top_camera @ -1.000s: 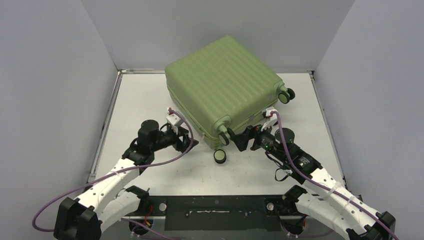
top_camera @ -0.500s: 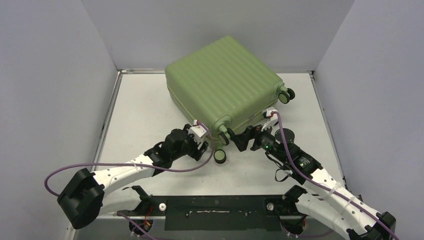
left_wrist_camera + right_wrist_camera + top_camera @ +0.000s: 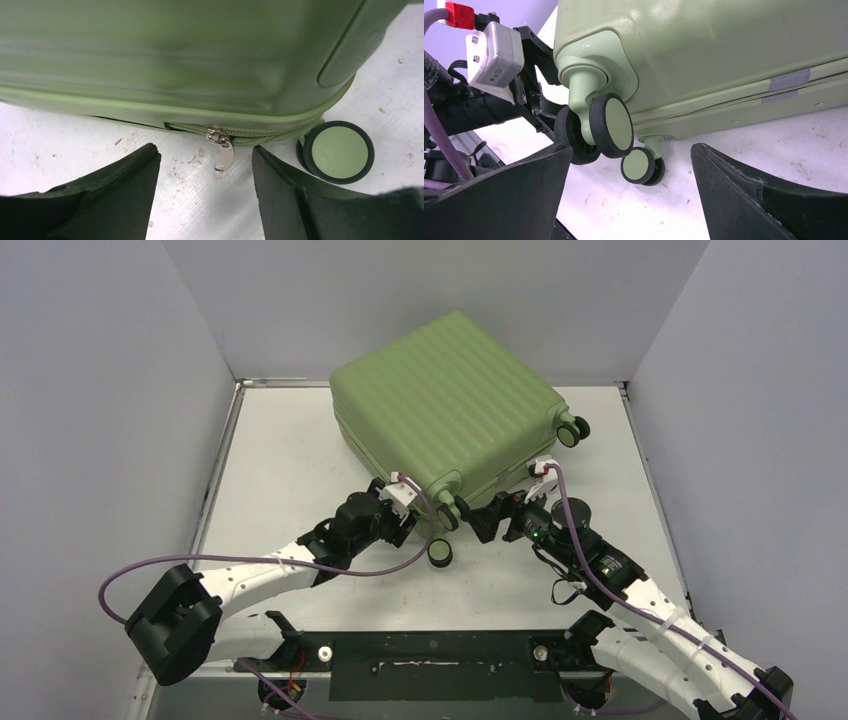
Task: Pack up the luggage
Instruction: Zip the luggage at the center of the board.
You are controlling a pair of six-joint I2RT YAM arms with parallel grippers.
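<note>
Tabletop (image 3: 290,470): white and matt, flecked with small dark specks and scuffs up close in the wrist views; metal rim along the left and far edges.
Walls (image 3: 120,390): plain pale grey, boxing the tabletop in on the left, back and right.
Mounting plate (image 3: 430,665): black, at the near edge, between the two arm bases.
Luggage (image 3: 450,410): light green with a ribbed shell, lying on its broad side on the tabletop toward the back wall, turned corner-on to the arms, lid down but the zipper still partly undone near the corner.
Far wheels (image 3: 572,430): black with green hubs, at the luggage's right corner.
Near wheel (image 3: 340,151): same black and green, down on the tabletop at the near corner.
Zipper pull (image 3: 223,152): silver, hanging from the seam toward the tabletop, near that wheel.
Left end effector (image 3: 204,152): fingers spread apart, low over the tabletop, gripping nothing, zipper pull just ahead of the gap.
Right end effector (image 3: 631,150): fingers wide apart, gripping nothing, facing the near-corner wheels.
Cables (image 3: 200,565): purple, looping along both arms.
</note>
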